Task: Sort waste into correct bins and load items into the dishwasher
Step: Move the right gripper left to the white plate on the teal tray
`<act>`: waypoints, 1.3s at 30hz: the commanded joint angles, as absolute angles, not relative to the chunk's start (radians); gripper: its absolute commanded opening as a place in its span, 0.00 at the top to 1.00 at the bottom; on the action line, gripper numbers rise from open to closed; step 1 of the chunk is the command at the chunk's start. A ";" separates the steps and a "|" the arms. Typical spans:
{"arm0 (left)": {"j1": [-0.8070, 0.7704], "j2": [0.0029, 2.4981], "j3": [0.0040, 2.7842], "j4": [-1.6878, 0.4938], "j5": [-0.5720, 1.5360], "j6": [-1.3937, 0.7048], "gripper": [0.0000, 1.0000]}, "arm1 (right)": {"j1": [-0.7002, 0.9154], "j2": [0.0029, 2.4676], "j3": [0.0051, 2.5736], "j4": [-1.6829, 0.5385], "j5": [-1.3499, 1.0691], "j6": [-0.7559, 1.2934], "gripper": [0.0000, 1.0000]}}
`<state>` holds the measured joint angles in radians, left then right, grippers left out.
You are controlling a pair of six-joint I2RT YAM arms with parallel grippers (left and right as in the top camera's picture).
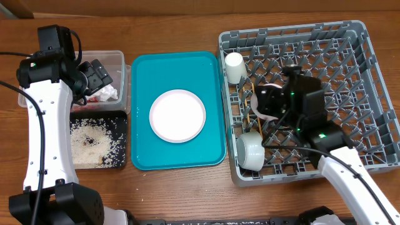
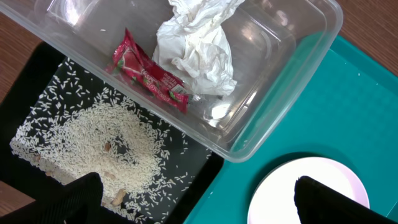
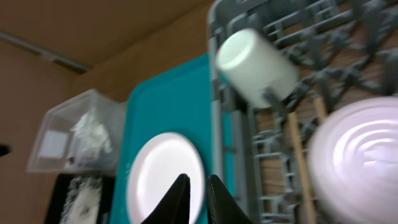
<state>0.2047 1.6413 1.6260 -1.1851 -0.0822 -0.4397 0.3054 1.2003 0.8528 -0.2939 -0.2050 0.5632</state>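
**Right claw clenched and empty over the rack; plate not yet loaded**

Right claw [image 3: 196, 182] hangs over the left part of the dish rack [image 1: 375, 156]. Its fingers are pinched nearly together with nothing between them. Left claw [image 2: 198, 186] is spread wide and empty, above where the clear tub [image 2: 292, 81], black tray [image 2: 28, 106] and teal tray [image 2: 348, 124] meet on the bench's left side.

Step, as I read it: the waste looks sorted.
- Napkin [image 2: 196, 50] and red packet [image 2: 149, 71] lie in the tub, and the rice [image 2: 106, 140] is in the black tray.
- Cup [image 1: 234, 66] sits on pegs in the rack's far-left corner.
- One bowl [image 1: 250, 150] is tipped at the near-left corner.
- A second bowl [image 3: 354, 155] is under the right claw, with the chopsticks [image 3: 300, 165] just beside it.

Loading looks nearly done, and the plate looks like the last item.

Plate [image 1: 177, 116] lies flat in the middle of the teal tray, at bench centre, apart from both claws. It is left of the right claw, past the rack's left wall, and right of the left claw.

Next move, likely: one claw goes to the plate rim, and the right one would have to open first. The plate is flat on a flat tray with a low lip, so a finger probably has to get under the edge, and it may slip. After that, stand it between pegs in a free row.
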 commanded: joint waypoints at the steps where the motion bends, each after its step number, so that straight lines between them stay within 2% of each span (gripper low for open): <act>1: 0.203 1.644 1.649 -1.184 -0.081 -0.453 0.00 | 0.415 1.188 0.885 -0.222 -0.258 0.607 0.88; 10: 0.203 1.644 1.649 -1.184 -0.081 -0.453 0.00 | 0.682 1.217 0.885 -0.107 -0.064 0.584 0.88; 15: 0.203 1.644 1.649 -1.184 -0.081 -0.453 0.00 | 0.765 1.272 0.905 -0.087 -0.033 0.514 0.87; 39: 0.203 1.644 1.649 -1.184 -0.081 -0.453 0.00 | 0.786 1.548 0.971 -0.102 -0.034 0.426 0.87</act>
